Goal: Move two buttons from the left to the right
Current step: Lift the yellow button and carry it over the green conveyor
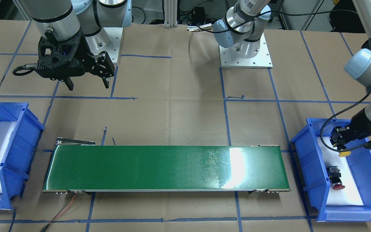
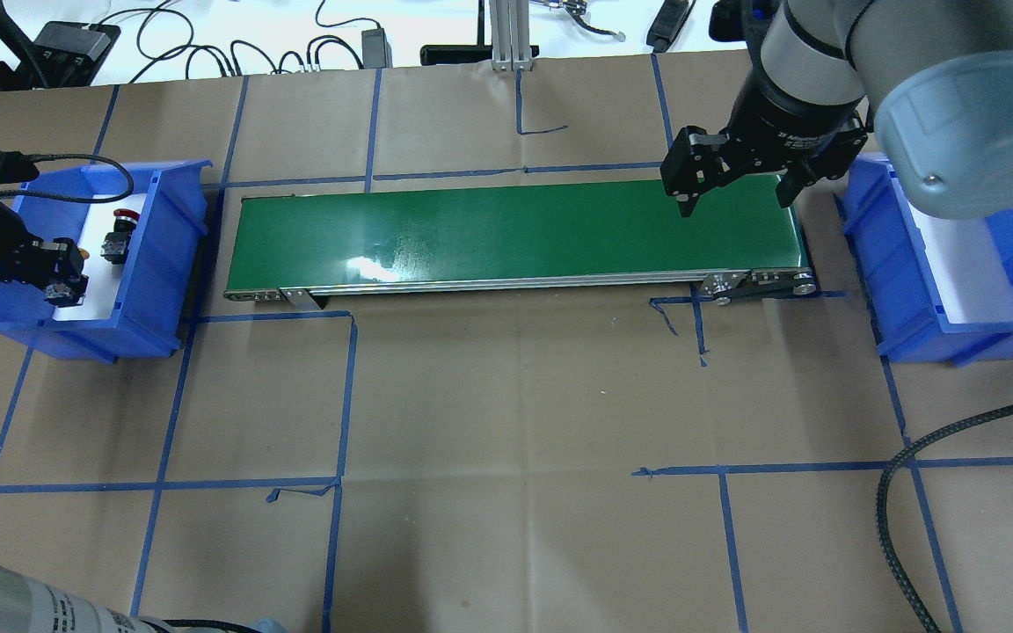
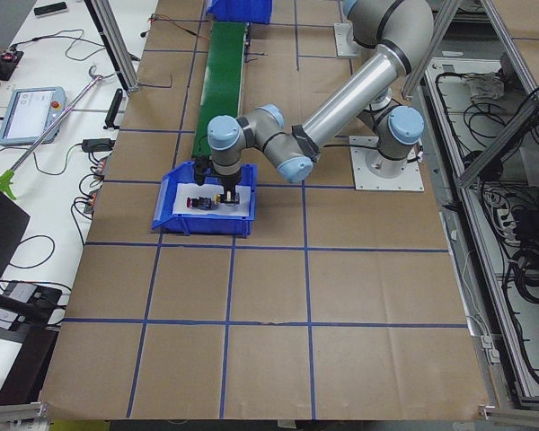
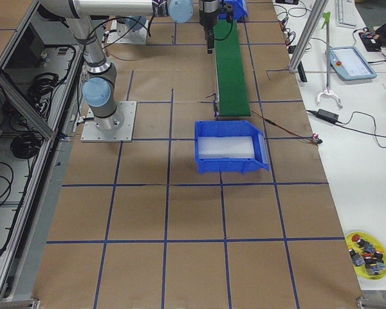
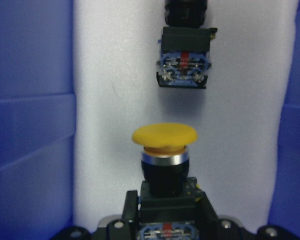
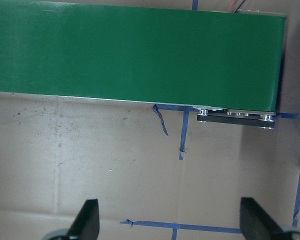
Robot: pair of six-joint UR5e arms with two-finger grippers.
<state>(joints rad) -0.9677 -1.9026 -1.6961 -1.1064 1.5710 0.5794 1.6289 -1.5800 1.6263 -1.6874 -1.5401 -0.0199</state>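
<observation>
- Holding the yellow button [image 5: 164, 145] by its boxy grey base, the left gripper [image 1: 342, 143] has its jaws drawn in on the base's two flat sides. The cap points out past the fingertips.
- All this sits inside the left bin [image 2: 174, 220], just off the belt's [image 2: 515, 229] left end. We cannot tell whether the button is lifted off the foam [image 1: 353, 190].
- We judge the base the right place to grip. Its faces are flat, parallel and stiff, while the domed cap and round collar would likely slip or turn between the pads.
- We expect the button to be light and rigid, so weight should be no worry. The contacts at the back of the base look like the delicate part, and a loose drop could set it rolling on its cap.
- The red button [image 1: 335, 177] lies on its side in that same bin off the belt's left end, near the yellow one but not touching. Its base faces the gripper (handy for the same grip on the flat sides).
- The right gripper [image 2: 735, 198] hangs over the table beside the belt's right end, jaws spread wide with nothing between them.
- The right bin [image 2: 902, 264] stands just past the belt's right end.
</observation>
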